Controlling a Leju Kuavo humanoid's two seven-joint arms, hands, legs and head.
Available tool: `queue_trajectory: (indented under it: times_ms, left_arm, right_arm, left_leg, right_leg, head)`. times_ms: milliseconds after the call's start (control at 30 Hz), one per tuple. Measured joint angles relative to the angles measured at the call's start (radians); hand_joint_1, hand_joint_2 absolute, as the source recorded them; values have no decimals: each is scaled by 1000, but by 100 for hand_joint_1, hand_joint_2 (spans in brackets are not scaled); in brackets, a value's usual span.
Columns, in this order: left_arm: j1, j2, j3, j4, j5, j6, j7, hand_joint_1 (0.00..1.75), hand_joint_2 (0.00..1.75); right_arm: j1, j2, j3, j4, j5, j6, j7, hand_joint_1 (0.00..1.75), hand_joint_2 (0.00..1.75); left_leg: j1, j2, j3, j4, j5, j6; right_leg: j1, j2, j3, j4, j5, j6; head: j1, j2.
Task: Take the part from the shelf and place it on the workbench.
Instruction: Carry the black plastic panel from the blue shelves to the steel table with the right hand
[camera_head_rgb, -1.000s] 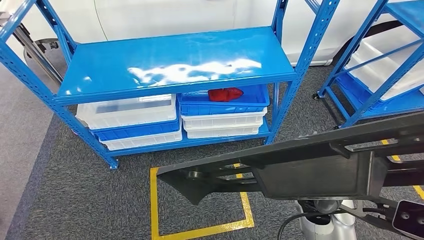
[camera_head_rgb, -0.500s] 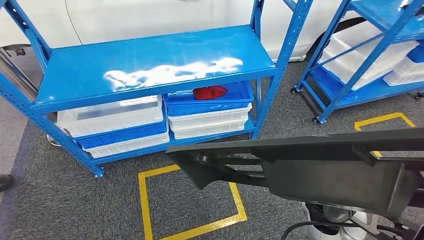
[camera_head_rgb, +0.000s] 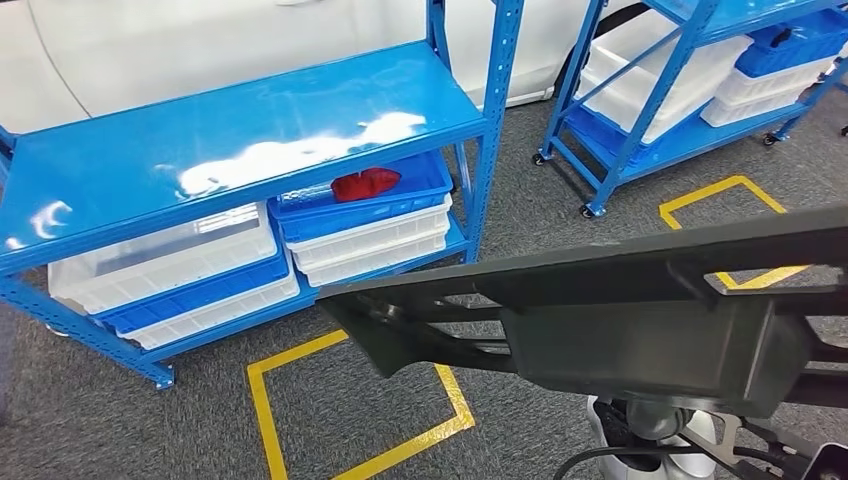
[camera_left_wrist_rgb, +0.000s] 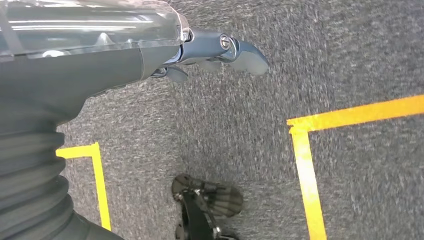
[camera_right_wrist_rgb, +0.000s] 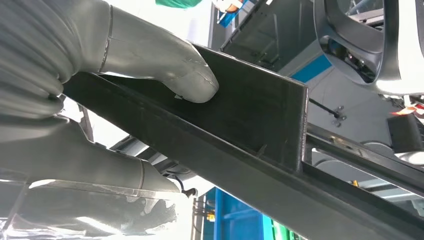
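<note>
Right hand (camera_right_wrist_rgb: 125, 65) grips the black part (camera_head_rgb: 620, 330) — carpet (camera_head_rgb: 150, 430) below.

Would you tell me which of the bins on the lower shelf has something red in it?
The top blue bin of the right-hand stack holds the red object; the white and blue bins beside and beneath it show nothing red.

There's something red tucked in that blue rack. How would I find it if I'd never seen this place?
Start at the wide blue shelf rack with the shiny top board, standing on grey carpet. Under that board, on the right side, is a stack of trays topped by a blue tray. The red piece lies in that blue tray; it is the one red thing among blue and white trays.
</note>
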Motion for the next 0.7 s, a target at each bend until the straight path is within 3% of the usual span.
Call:
queue_trajectory:
  times_ms: [67, 100, 133, 167, 233, 300, 367, 433, 500, 567, 600, 633, 700]
  left_arm:
    - [3, -8, -1, 0, -14, -9, -3, 0, 175]
    - [3, -14, -1, 0, -21, -14, -4, 0, 175]
    - [2, -21, -2, 0, -26, -18, -6, 0, 175]
    - [0, -28, -2, 0, -32, -21, -6, 0, 175]
    - [-1, -42, -4, 1, -43, -25, -3, 0, 175]
    - [-3, -58, -7, 2, -53, -25, 2, 0, 175]
    - [-6, -74, -9, 2, -58, -25, 4, 0, 175]
    - [-6, -86, -9, 2, -58, -26, 6, 0, 175]
    - [-5, -96, -9, 2, -57, -26, 9, 0, 175]
    - [-3, -102, -9, 2, -57, -26, 13, 0, 175]
    - [-3, -103, -9, 2, -57, -26, 16, 0, 175]
    - [-4, -105, -9, 2, -58, -27, 18, 0, 175]
    - [-7, -109, -9, 2, -58, -29, 19, 0, 175]
  right_arm:
    - [-1, -8, 32, 4, 5, -26, 0, 175, 175]
    - [-4, -15, 53, 7, 6, -43, 0, 175, 175]
    - [-9, -23, 75, 10, 5, -57, 1, 175, 175]
    - [-18, -31, 95, 14, 1, -69, 1, 175, 175]
    - [-38, -45, 123, 22, -8, -84, 1, 175, 175]
    - [-50, -56, 144, 29, -13, -95, 1, 175, 175]
    - [-52, -62, 156, 32, -14, -100, 0, 175, 175]
    - [-56, -68, 166, 33, -15, -101, 1, 175, 175]
    - [-61, -70, 177, 37, -15, -101, 1, 175, 175]
    - [-62, -71, 186, 43, -9, -104, 1, 175, 175]
    - [-62, -72, 190, 46, -6, -106, 1, 175, 175]
    - [-62, -72, 194, 47, -2, -108, 1, 175, 175]
    - [-64, -73, 201, 49, 1, -110, 1, 175, 175]
  left_leg:
    - [1, -9, -52, 109, -35, -3]
    - [2, -10, -57, 115, -23, -4]
    - [5, -11, -45, 85, 6, -5]
    - [9, -20, -16, 20, 47, -6]
    - [18, -70, 37, -102, 97, -6]
    - [20, -106, 53, -148, 104, 1]
    - [17, -88, 51, -152, 107, 12]
    - [18, -62, 53, -158, 112, 28]
    - [14, -34, 53, -161, 114, 40]
    - [8, -6, 52, -161, 112, 44]
    - [7, 8, 53, -161, 111, 44]
    - [6, 20, 54, -161, 110, 44]
    - [4, 40, 59, -161, 107, 41]
  right_leg:
    - [0, 21, -2, 1, 1, -1]
    - [-1, 32, -2, 3, 1, 0]
    - [-2, 44, -2, 5, 0, 1]
    - [-3, 57, -2, 9, -1, 5]
    - [-4, 79, -11, 22, -4, 16]
    - [-6, 101, -25, 31, -1, 32]
    - [-10, 119, -35, 32, 4, 47]
    - [-9, 86, -56, 70, -20, 56]
    - [-8, 29, -110, 182, -78, 62]
    - [-10, 8, -166, 298, -120, 66]
    - [-11, 5, -173, 314, -117, 66]
    - [-11, 1, -158, 289, -97, 65]
    - [-6, -30, -83, 154, -39, 56]
  head:
    - [0, 0]
    - [0, 0]
    - [0, 0]
    - [0, 0]
    - [0, 0]
    - [0, 0]
    - [0, 0]
    - [1, 0]
    - [1, 0]
    - [1, 0]
    - [1, 0]
    - [1, 0]
    - [1, 0]
